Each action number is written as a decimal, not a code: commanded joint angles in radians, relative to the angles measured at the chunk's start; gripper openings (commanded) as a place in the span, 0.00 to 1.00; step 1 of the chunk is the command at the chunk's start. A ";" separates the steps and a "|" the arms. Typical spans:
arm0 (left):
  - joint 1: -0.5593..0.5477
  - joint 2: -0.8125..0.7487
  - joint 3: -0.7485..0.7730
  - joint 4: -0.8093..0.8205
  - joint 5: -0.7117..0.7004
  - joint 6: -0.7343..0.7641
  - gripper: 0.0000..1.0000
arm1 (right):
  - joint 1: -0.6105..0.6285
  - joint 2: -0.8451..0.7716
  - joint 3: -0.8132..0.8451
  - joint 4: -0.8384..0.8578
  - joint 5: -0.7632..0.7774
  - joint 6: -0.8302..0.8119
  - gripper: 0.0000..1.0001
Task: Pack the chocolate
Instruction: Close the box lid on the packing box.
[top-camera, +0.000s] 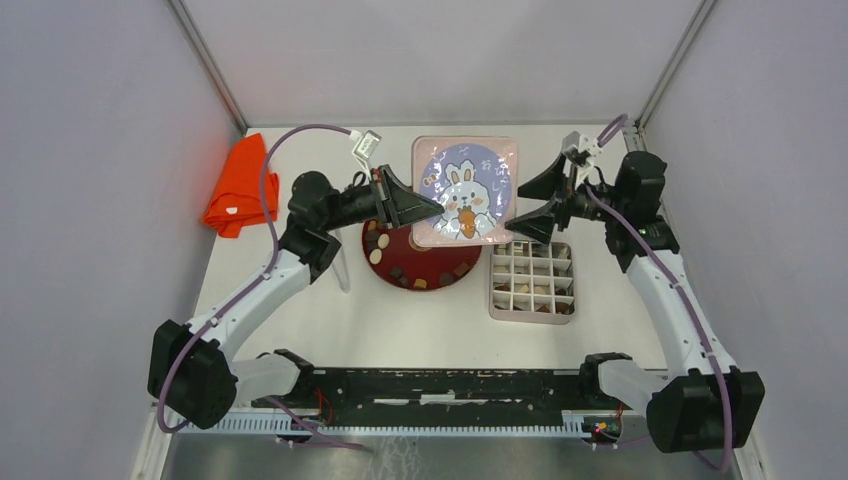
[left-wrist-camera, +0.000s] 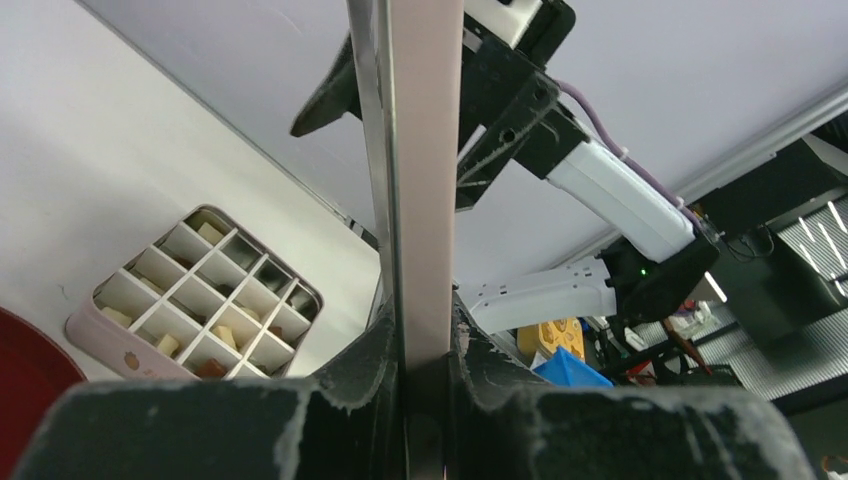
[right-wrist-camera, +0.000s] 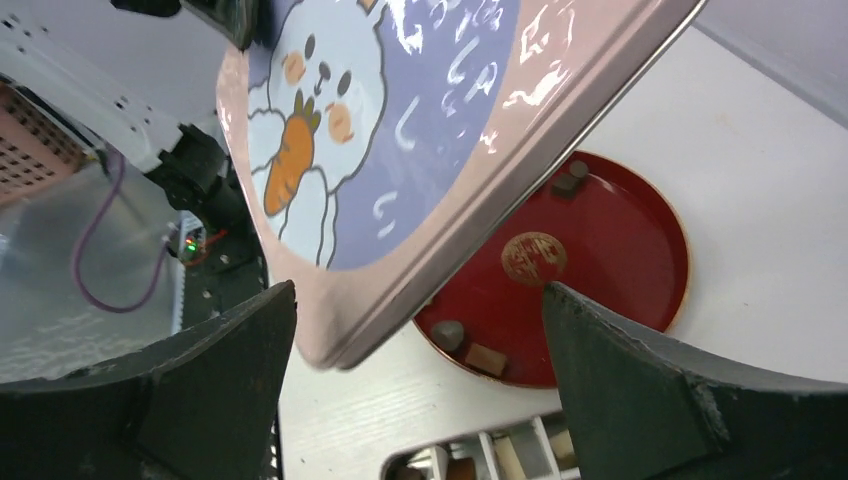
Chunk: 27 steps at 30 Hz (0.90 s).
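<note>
- We saw the left gripper clamped shut on the left edge of a pink lid. It held the lid up off the table with the rabbit picture facing upward.
- The right gripper stood with its fingers spread wide apart at the lid's right edge. In its wrist view one corner of the lid reached in between the fingers, and we could not tell whether either finger touched it.
- Directly beneath the left gripper's fingertips, partly covered by the lid, sat a red plate with pieces of chocolate scattered along its rim.
- Just below the right gripper sat a pink box. More pieces lay in several cells of its grid.
- An orange cloth lay well out beyond the left arm's outer side.
</note>
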 joint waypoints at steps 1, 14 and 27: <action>-0.007 0.015 -0.010 0.198 0.065 -0.042 0.02 | 0.065 0.062 -0.018 0.501 0.035 0.542 0.98; -0.020 0.089 -0.008 0.371 0.085 -0.128 0.03 | 0.126 0.106 -0.188 1.213 0.038 1.240 0.44; -0.020 -0.068 0.049 -0.229 -0.239 0.295 0.78 | 0.036 0.042 -0.226 1.073 -0.041 1.205 0.00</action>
